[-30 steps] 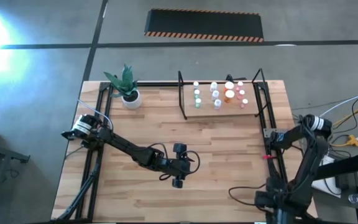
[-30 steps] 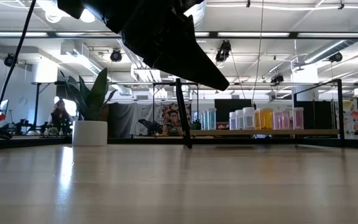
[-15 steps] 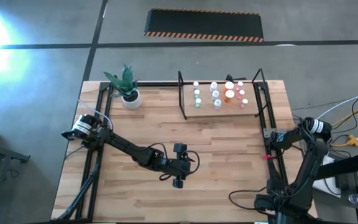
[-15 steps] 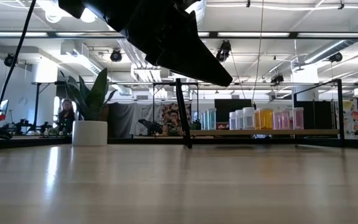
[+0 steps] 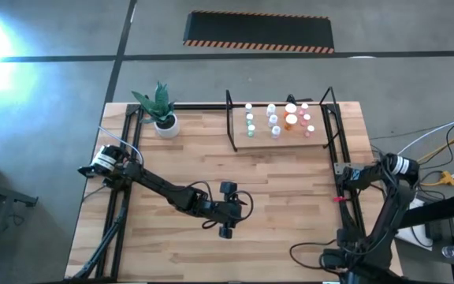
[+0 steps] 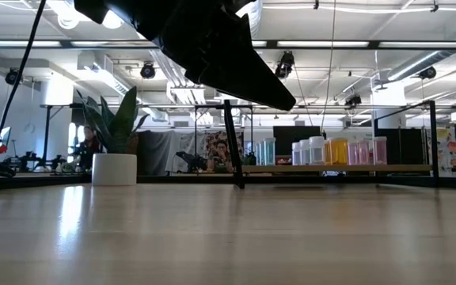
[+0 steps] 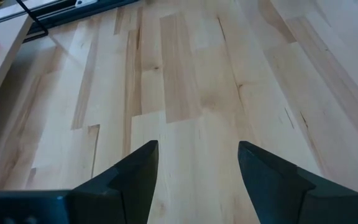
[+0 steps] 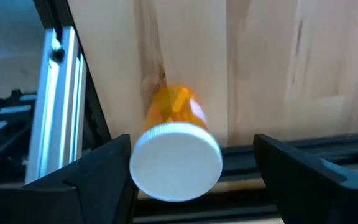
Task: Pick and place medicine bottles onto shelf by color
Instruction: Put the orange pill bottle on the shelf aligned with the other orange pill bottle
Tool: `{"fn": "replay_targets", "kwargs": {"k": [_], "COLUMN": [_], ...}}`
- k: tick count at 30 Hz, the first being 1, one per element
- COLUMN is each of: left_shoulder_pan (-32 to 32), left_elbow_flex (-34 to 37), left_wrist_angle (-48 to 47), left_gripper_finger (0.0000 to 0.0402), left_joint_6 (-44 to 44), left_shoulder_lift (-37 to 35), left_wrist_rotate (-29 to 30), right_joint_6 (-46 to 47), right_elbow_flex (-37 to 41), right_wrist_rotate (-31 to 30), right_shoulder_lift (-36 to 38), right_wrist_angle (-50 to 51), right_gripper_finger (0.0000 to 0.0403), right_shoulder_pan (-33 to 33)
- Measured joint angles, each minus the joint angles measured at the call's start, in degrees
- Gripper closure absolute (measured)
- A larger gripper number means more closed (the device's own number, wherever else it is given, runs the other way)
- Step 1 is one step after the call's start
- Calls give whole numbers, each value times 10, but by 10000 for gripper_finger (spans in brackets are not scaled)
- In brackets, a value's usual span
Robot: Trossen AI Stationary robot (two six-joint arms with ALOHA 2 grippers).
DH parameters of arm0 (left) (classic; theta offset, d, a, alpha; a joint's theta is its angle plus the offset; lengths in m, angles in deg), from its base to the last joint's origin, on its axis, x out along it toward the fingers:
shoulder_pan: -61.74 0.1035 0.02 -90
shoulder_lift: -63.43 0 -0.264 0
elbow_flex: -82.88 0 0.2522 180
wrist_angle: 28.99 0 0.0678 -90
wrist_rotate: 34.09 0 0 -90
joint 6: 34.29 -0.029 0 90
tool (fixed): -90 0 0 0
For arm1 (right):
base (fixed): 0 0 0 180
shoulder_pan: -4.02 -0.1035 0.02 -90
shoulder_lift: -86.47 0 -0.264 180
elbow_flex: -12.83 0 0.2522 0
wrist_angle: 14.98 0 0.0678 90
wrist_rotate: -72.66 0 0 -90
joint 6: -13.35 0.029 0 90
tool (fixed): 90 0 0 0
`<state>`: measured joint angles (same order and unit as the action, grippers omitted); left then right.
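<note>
Tabletop (image 8: 278, 68); orange bottle (image 8: 176, 140) standing cap-toward-camera

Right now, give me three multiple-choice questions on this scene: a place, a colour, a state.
1. Where does the potted plant stand? A) on the floor B) on the table, left of the shelf C) at the near edge
2. What colour is the bottle between the fingers of the right end effector? A) green B) pink C) orange
3. The left end effector is: A) open, empty B) shut on a bottle C) shut on the plant

B: high view shows it beside the shelf. C: orange body, white cap. A: bare wood between its fingers.
</note>
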<state>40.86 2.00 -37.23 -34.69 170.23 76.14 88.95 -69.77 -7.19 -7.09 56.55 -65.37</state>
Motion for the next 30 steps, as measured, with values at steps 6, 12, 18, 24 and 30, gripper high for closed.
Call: {"fn": "replay_targets", "kwargs": {"k": [6,12,18,24,30], "left_shoulder_pan": [0,0,0,0,0], "left_elbow_flex": [0,0,0,0,0], "left_wrist_angle": [0,0,0,0,0], "left_gripper_finger": [197,197,197,197,197], "left_joint_6": [0,0,0,0,0], "left_shoulder_lift": [0,0,0,0,0], "left_wrist_rotate": [0,0,0,0,0], "right_joint_6": [0,3,6,3,-2], "right_elbow_flex": [2,2,2,2,-3], "right_wrist_rotate": [25,23,23,19,-30], "right_shoulder_lift": [-6,-6,-6,-6,0], "right_wrist_angle": [-7,-9,-11,-11,-3], "right_gripper_finger": [77,79,135,204,207], "right_shoulder_pan": [-7,-7,-7,-7,23]}}
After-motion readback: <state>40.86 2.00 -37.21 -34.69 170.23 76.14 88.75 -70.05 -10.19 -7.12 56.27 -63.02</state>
